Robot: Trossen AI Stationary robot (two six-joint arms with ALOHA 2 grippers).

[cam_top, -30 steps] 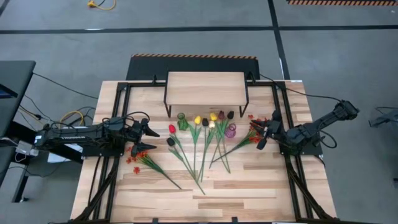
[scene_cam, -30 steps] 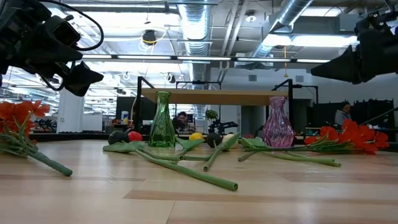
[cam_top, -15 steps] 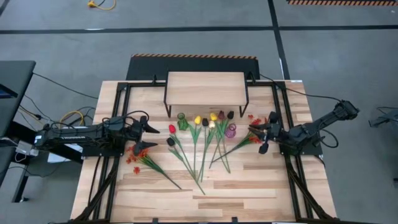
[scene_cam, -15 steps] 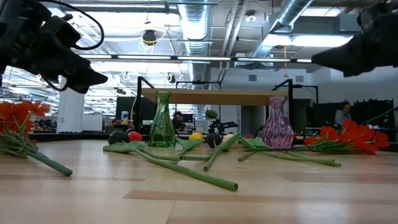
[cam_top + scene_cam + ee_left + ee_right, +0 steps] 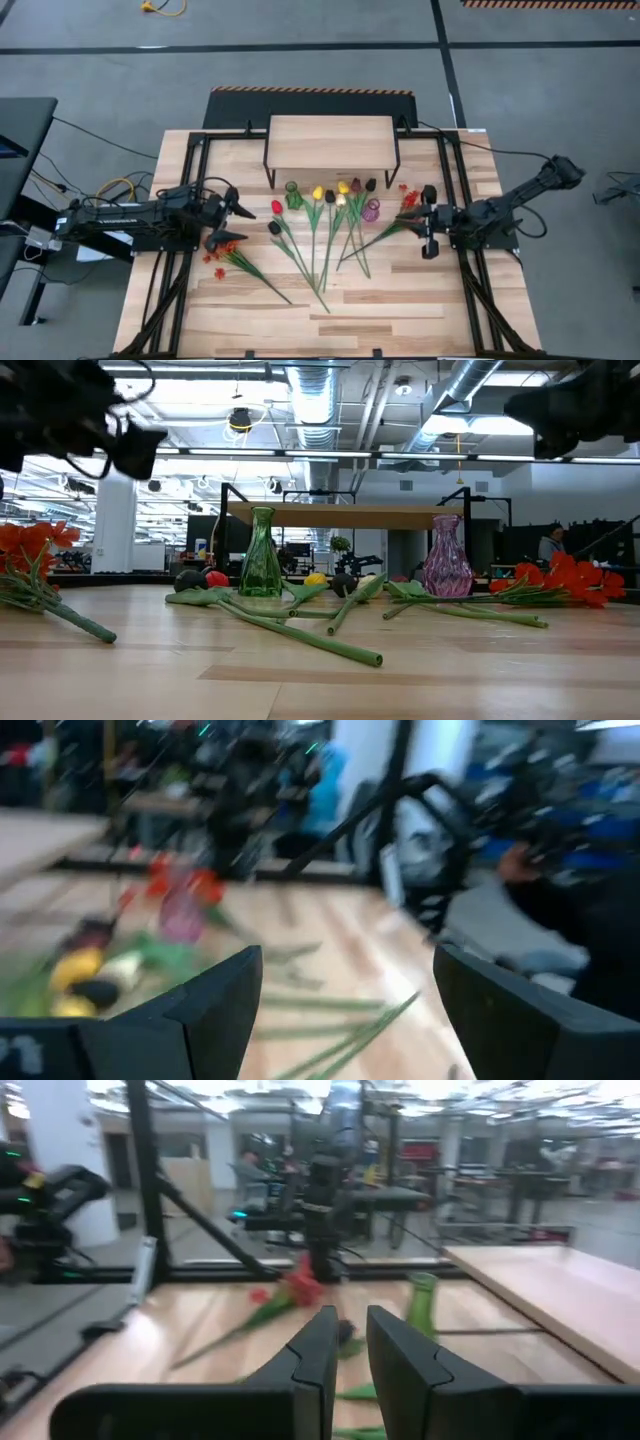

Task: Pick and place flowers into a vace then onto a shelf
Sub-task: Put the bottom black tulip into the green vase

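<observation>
1. The flowers (image 5: 325, 225) lie loose on the slatted table (image 5: 400, 300), most of them fanned out in the middle with their heads toward the shelf (image 5: 330, 142) and their green stems running toward the near edge.
2. A spray of red-orange blossoms (image 5: 222, 247) lies apart at the left side of the table, and another red-orange spray (image 5: 408, 208) lies at the right side.
3. Two vases stand upright just in front of the shelf: a green glass vase (image 5: 260, 554) toward the left and a pink vase (image 5: 445, 557) toward the right, both without any stems in them.
4. The left gripper (image 5: 232, 222) hangs above the table just over the left spray, its fingers spread wide and holding nothing; the wrist view shows clear space between them.
5. The right gripper (image 5: 428, 221) hovers beside the right spray, near the pink vase, with its fingers drawn close together, only a thin gap between them, and nothing held.
6. The shelf top carries nothing.
</observation>
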